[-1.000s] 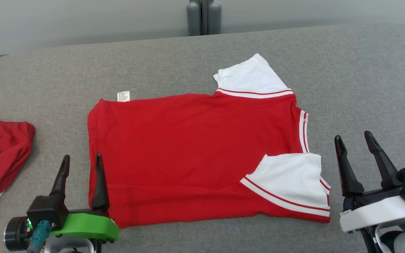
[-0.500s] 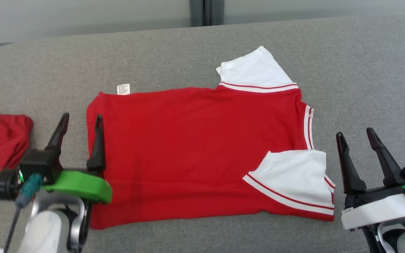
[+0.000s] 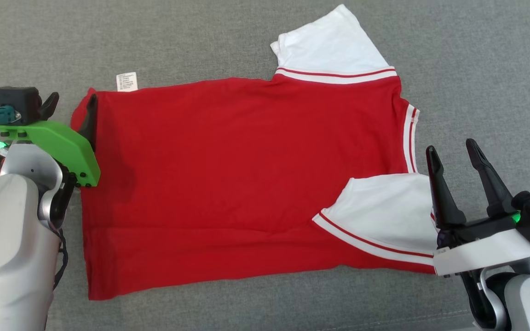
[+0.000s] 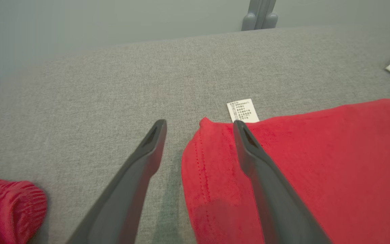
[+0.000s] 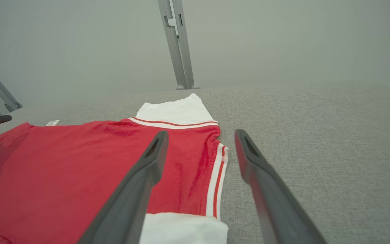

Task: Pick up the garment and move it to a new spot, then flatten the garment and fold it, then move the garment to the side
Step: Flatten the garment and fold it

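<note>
Judging by the layout, the fold is about to begin: the garment (image 3: 228,174) lies spread nearly flat in the middle of the grey desk (image 3: 476,69), and the left hand (image 3: 73,99) sits at its far left hem corner with its 2 fingers apart, 1 over red cloth and 1 over bare desk, clamped on nothing. To do this well, I would lower that hand until the inner finger slides under the hem edge, then pinch only the corner layers just beside the care label (image 3: 127,82) so the body does not bunch. The right hand (image 3: 450,147), also spread and empty, hovers by the near sleeve (image 3: 384,211), which is already turned in over the body; it probably needs a matching grip at the neck end, so that both ends lift together and the crease runs straight. The cloth looks like soft, thin knit jersey, red with white sleeves and striped ribbed trim, limp and likely to drag on the desk's coarse woven cover. The far sleeve (image 3: 329,43) sticks out flat. A second red garment (image 4: 5,210) lies crumpled well to the left.
</note>
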Controlling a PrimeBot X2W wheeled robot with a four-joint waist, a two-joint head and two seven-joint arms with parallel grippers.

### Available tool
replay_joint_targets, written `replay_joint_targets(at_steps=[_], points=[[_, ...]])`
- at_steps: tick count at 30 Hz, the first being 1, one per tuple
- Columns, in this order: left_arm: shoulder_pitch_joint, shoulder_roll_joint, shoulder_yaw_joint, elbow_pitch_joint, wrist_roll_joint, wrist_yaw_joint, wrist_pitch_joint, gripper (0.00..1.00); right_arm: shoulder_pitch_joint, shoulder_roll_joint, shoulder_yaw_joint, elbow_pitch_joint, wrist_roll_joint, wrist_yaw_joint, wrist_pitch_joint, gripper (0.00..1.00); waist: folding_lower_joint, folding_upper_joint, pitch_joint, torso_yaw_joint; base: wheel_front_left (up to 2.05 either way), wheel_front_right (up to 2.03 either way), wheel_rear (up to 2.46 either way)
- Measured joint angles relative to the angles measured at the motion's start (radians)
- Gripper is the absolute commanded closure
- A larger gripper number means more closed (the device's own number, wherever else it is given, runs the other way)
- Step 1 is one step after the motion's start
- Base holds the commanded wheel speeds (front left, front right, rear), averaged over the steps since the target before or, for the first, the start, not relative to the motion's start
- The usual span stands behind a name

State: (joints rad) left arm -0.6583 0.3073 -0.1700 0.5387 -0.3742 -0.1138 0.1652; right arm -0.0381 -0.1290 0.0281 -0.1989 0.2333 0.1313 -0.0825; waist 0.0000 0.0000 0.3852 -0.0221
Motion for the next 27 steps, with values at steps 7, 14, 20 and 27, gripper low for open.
replay_joint_targets(at_steps=[7, 14, 20, 27], points=[[-0.093, 0.013, -0.049, 0.178, -0.058, -0.014, 0.009, 1.00, -0.051, -0.013, -0.001, 0.076, 0.021, 0.000, -0.024, 0.00, 0.0000, 0.0000, 0.061, -0.026, 0.00, 0.00, 0.00], [-0.136, 0.016, -0.112, 0.226, -0.101, -0.017, -0.053, 1.00, -0.151, -0.051, -0.005, 0.162, 0.065, 0.000, -0.034, 0.00, 0.0000, 0.0000, 0.082, -0.018, 0.00, 0.00, 0.00], [-0.161, 0.008, -0.166, 0.240, -0.126, -0.017, -0.092, 1.00, -0.280, -0.108, 0.022, 0.258, 0.102, 0.000, -0.033, 0.00, 0.0000, 0.0000, 0.095, 0.010, 0.00, 0.00, 0.00], [-0.198, -0.021, -0.225, 0.244, -0.151, -0.017, -0.134, 1.00, -0.471, -0.176, 0.061, 0.420, 0.159, 0.000, -0.032, 0.00, 0.0000, 0.0000, 0.123, 0.062, 0.00, 0.00, 0.00]])
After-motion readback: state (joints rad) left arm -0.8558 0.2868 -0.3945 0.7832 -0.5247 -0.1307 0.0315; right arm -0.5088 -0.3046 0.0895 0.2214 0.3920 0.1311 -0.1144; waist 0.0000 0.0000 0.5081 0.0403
